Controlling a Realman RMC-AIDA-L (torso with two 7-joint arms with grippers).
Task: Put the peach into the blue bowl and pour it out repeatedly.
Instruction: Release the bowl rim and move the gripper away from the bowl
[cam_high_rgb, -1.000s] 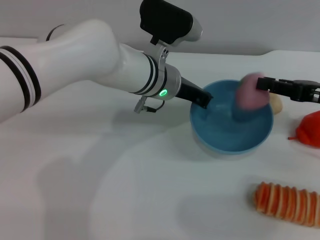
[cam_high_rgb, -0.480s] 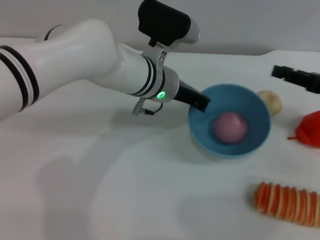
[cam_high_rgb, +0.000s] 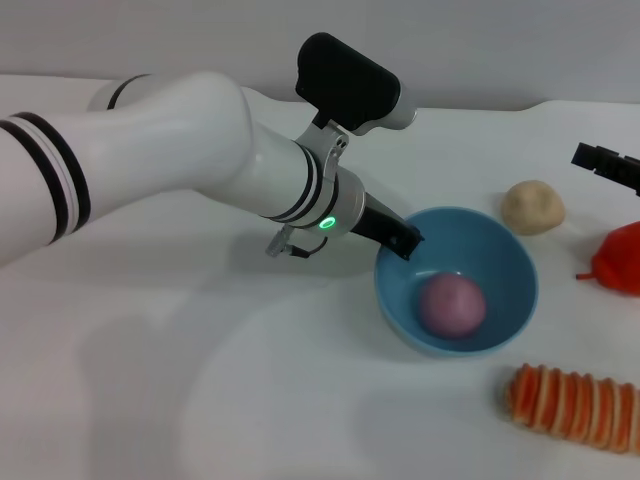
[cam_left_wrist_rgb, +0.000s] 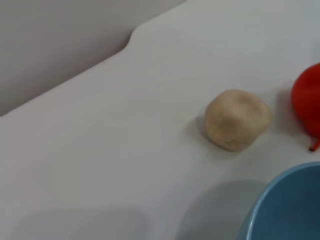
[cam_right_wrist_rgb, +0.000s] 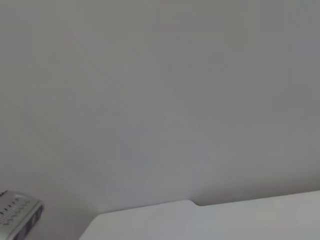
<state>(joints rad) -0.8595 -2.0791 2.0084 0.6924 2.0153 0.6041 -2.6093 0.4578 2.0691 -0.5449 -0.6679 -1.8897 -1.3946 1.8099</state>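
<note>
1. Left tool (cam_high_rgb: 408, 240) pinches the far-left rim of the blue bowl (cam_high_rgb: 505, 262); that grip carries the whole pour, so it should stay firm through the tilt.
2. Inside the bowl, the peach (cam_high_rgb: 452, 305) lies at the bottom, a little toward the front wall. The putting-in step looks done, so pouring out is the step in hand.
3. Tipping the bowl away from the pinched rim, toward bare worktop (cam_high_rgb: 300, 400), should let the peach roll out slowly rather than drop.
4. Beyond the bowl's far rim sits the beige lump (cam_high_rgb: 533, 207), just beside it; the ridged orange piece (cam_high_rgb: 572, 407) lies in front of the bowl and the red thing (cam_high_rgb: 620, 258) to its right. A pour aimed that way risks knocking them.
5. Right tool (cam_high_rgb: 607, 162) hangs well to the right of the bowl, apart from everything; I cannot tell whether it is spread or pressed together.
</note>
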